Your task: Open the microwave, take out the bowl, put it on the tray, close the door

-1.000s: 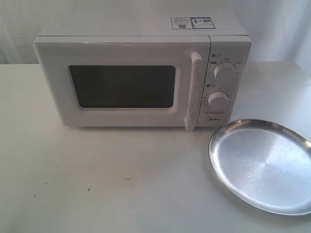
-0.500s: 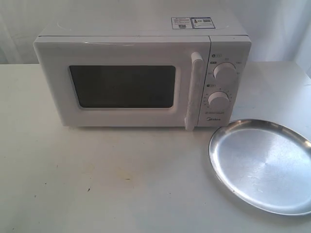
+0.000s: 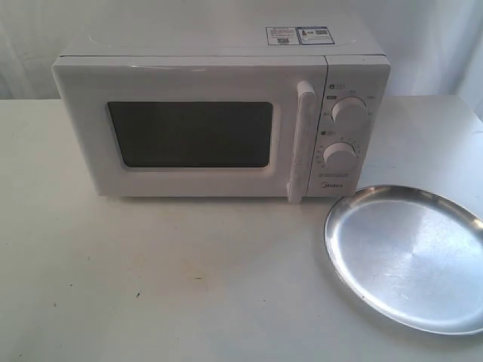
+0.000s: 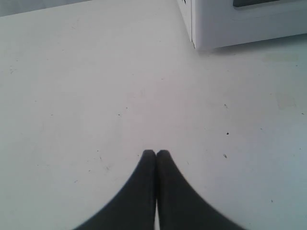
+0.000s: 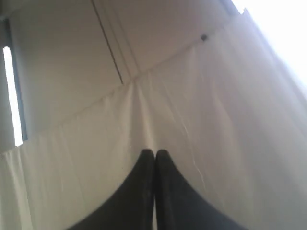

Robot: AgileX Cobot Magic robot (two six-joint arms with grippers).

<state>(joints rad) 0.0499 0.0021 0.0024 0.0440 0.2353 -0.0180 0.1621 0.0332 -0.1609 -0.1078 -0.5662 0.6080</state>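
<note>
Left pincer (image 4: 156, 153): dark fingers pressed together, nothing between them, above the bare counter (image 4: 96, 96).
Microwave (image 3: 219, 113): upper centre of the exterior view, standing on the counter.
Door (image 3: 189, 132): shut, with the handle (image 3: 302, 139) at its right edge.
Tray (image 3: 407, 256): lower right, lying flat, near the right front corner of the Microwave.
Right pincer (image 5: 154, 152): fingers together, nothing held, facing white cloth (image 5: 192, 120).

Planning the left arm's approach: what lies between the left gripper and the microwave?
Nothing but bare white table, lightly specked, lies between the shut left gripper and the microwave; the left wrist view shows it.
</note>
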